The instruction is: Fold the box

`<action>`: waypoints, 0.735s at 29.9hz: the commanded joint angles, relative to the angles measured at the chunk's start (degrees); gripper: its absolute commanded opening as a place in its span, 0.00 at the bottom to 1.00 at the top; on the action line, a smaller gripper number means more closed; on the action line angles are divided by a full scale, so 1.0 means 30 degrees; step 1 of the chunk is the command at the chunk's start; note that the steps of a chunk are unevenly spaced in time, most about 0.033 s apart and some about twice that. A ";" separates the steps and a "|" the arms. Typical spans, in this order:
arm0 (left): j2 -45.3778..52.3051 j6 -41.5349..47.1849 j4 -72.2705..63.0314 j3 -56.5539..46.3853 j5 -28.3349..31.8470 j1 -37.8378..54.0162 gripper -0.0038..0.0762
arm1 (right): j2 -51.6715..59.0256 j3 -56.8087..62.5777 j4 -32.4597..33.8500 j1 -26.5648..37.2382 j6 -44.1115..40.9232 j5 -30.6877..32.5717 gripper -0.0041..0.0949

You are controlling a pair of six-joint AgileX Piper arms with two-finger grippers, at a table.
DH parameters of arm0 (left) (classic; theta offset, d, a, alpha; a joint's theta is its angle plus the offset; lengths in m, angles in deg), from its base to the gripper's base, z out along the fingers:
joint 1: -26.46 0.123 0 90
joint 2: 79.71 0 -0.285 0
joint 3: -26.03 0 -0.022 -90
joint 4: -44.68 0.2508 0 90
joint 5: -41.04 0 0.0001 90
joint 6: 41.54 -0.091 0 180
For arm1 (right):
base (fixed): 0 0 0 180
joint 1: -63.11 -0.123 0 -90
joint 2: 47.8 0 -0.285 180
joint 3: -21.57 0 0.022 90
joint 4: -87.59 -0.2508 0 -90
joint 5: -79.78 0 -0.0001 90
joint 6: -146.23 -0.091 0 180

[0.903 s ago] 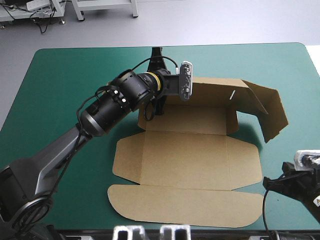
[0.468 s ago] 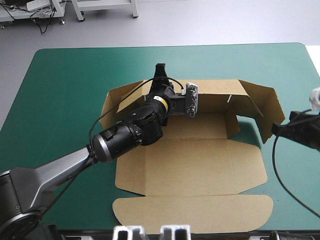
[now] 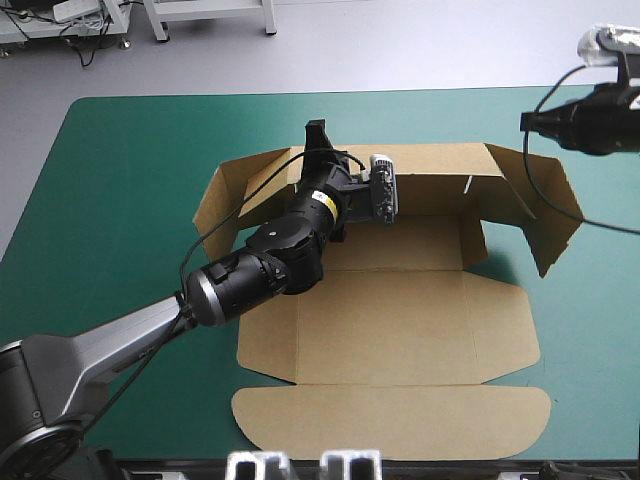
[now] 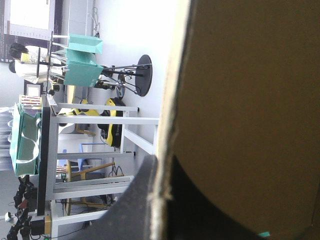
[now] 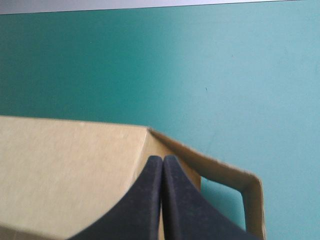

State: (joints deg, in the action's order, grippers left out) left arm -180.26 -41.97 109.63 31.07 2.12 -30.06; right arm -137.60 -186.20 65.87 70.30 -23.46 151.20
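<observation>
Box (image 3: 400, 320): brown board, centre of the teal-green cover (image 3: 120, 160). Base and lid flat, far wall and both end flaps raised.
Left gripper (image 4: 162, 167): apparently clamped on the far wall's upper edge.
Right gripper (image 5: 162, 160): fingers pressed together, empty, above the flap nearest the table's far right corner.

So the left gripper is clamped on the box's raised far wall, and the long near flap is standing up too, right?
No: the high view shows the long near flap lying flat on the teal-green cover. The left gripper is indeed shut on the box's raised far wall.
</observation>
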 commanded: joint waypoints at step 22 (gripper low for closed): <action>0.0313 0.2510 0.3502 -0.1094 0.0337 -0.0137 0.04 | -0.6114 -0.1014 -0.0551 -0.0050 -0.0138 0.0089 0.02</action>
State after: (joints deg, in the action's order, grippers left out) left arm -181.17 -35.66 116.49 26.09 3.55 -30.06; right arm -159.59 -191.80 64.78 70.02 -25.33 151.08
